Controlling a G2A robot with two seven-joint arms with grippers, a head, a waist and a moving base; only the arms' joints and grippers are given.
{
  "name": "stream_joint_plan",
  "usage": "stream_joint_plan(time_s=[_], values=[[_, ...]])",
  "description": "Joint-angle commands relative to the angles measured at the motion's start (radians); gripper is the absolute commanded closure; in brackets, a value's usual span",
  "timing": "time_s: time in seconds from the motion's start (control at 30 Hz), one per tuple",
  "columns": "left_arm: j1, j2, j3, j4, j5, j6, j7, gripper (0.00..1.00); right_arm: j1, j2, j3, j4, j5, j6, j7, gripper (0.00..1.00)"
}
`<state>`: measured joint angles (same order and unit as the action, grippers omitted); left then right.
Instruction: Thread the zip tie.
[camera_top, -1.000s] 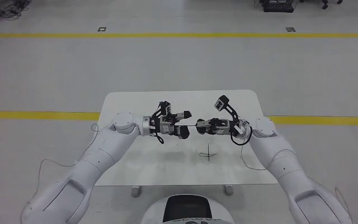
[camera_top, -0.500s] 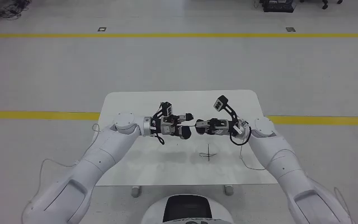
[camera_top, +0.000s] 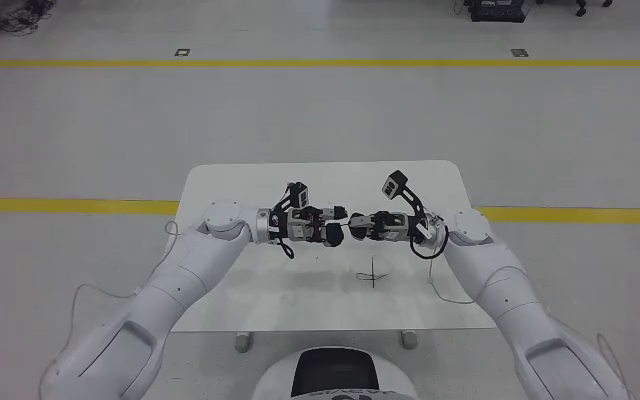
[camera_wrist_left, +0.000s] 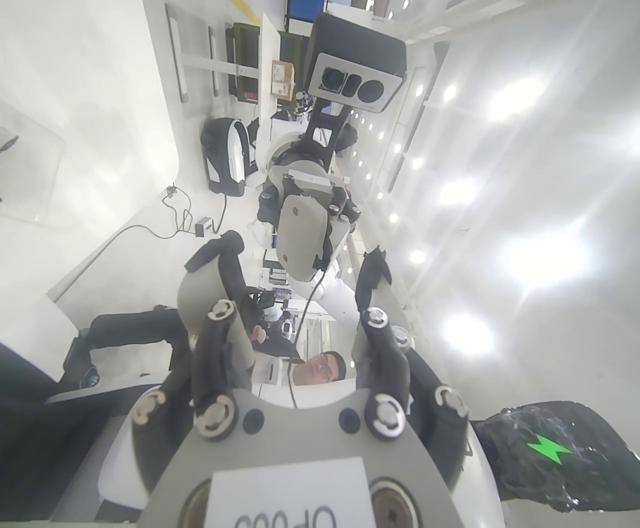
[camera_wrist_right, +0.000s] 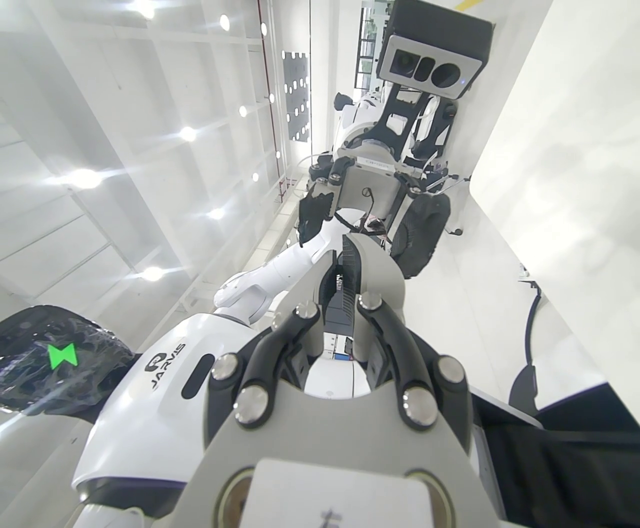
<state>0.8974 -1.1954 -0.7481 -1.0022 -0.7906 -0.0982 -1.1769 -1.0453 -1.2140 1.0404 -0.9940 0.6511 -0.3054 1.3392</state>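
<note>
White worktop (camera_top: 215, 190) beneath two grippers meeting nose to nose

Left gripper (camera_wrist_left: 297, 255) hangs above the worktop's middle with its fingers spread wide, likely leaving room for the strap to pass between them. Thin dark zip tie (camera_top: 343, 229) bridges the small gap between the grippers, up in the air. Right gripper (camera_wrist_right: 345, 250) is clenched on the zip tie, apparently steadying it to aim the tip.
</note>
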Motion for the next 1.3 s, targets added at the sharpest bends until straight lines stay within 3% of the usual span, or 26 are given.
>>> stream_joint_plan(time_s=[0.0,0.8,1.27], values=[[0.001,0.000,-0.001,-0.001,0.001,0.001,-0.001,0.55,0.001,0.000,-0.001,0.003,-0.002,0.002,-0.001,1.00],[0.006,-0.001,-0.008,-0.003,0.014,0.005,-0.004,0.90,0.012,-0.002,-0.010,0.023,-0.038,0.022,-0.024,1.00],[0.006,-0.002,-0.010,-0.002,0.020,0.005,-0.003,0.87,0.019,-0.005,-0.019,0.034,-0.045,0.031,-0.021,1.00]])
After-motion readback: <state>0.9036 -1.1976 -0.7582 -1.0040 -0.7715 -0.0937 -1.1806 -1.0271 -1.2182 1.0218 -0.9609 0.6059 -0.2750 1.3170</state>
